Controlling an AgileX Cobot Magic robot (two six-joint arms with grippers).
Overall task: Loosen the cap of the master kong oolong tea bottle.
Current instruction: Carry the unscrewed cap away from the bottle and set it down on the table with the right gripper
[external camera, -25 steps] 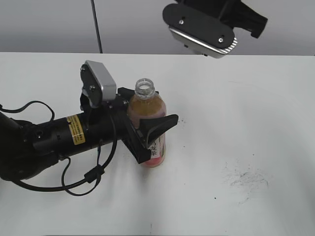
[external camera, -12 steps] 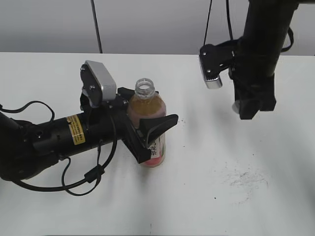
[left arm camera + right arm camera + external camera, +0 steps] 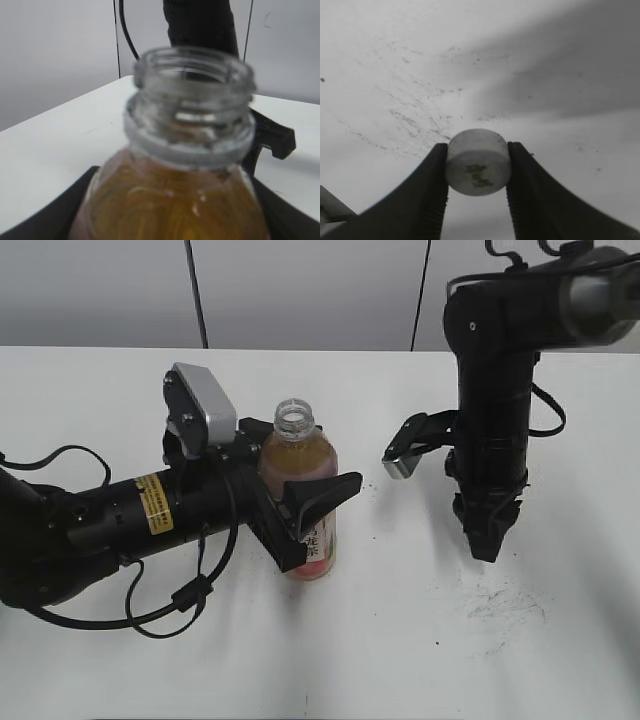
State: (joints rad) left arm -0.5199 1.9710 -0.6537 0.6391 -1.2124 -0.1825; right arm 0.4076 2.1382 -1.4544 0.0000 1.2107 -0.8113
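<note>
The oolong tea bottle (image 3: 300,475) stands upright at the table's middle left, its neck open and capless. My left gripper (image 3: 290,505) is shut on the bottle's body at the pink label. In the left wrist view the bottle (image 3: 190,150) fills the frame, with its bare threaded mouth and amber tea. My right gripper (image 3: 487,540) points down close to the table, right of the bottle. In the right wrist view it (image 3: 477,165) is shut on the light grey-white cap (image 3: 478,161), which has a dark mark on top, just above the table.
The white table (image 3: 400,640) has dark scuff marks (image 3: 505,605) at the front right, below my right gripper. Black cables (image 3: 170,600) loop by the left arm. A grey wall runs behind the table's far edge.
The right arm came down from high at the back to low over the table, right of the bottle. The left arm and the bottle have not moved.
</note>
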